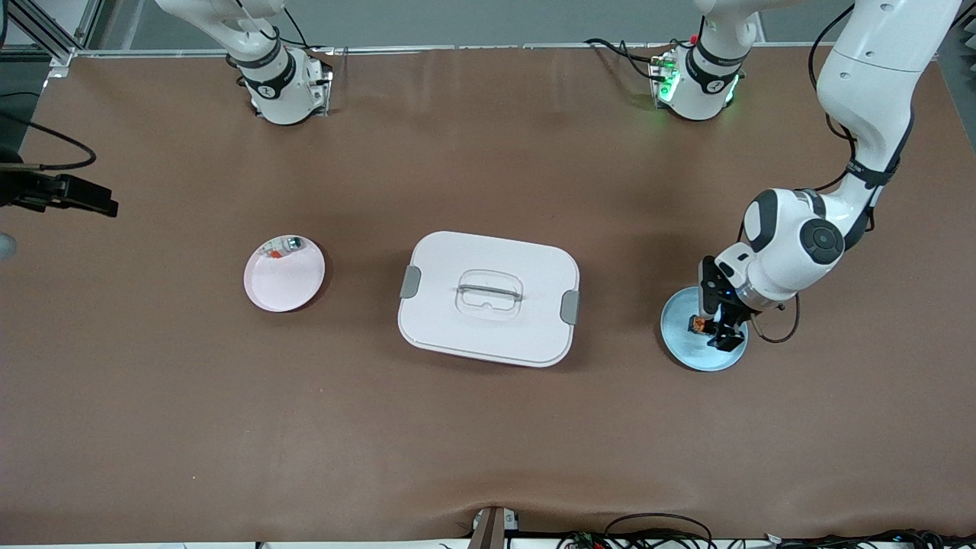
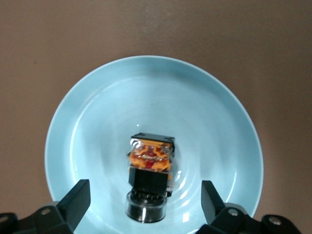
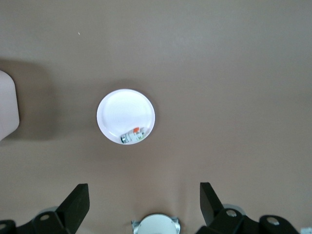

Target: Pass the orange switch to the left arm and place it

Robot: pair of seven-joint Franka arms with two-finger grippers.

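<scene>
The orange switch (image 1: 696, 325) lies on a pale blue plate (image 1: 686, 352) toward the left arm's end of the table. My left gripper (image 1: 718, 334) is low over that plate and open. In the left wrist view the switch (image 2: 150, 165) lies between the fingers (image 2: 78, 195) on the plate (image 2: 97, 122), untouched. The white box (image 1: 488, 297) stands mid-table; its corner shows in the right wrist view (image 3: 7, 105). My right gripper (image 3: 144, 190) is open and empty, high over the table, at the left edge of the front view.
A pink plate (image 1: 286, 286) with a small silvery-clear part (image 1: 284, 246) sits toward the right arm's end; both show in the right wrist view (image 3: 124, 114) (image 3: 131, 135). My black right gripper juts in over that end's table edge.
</scene>
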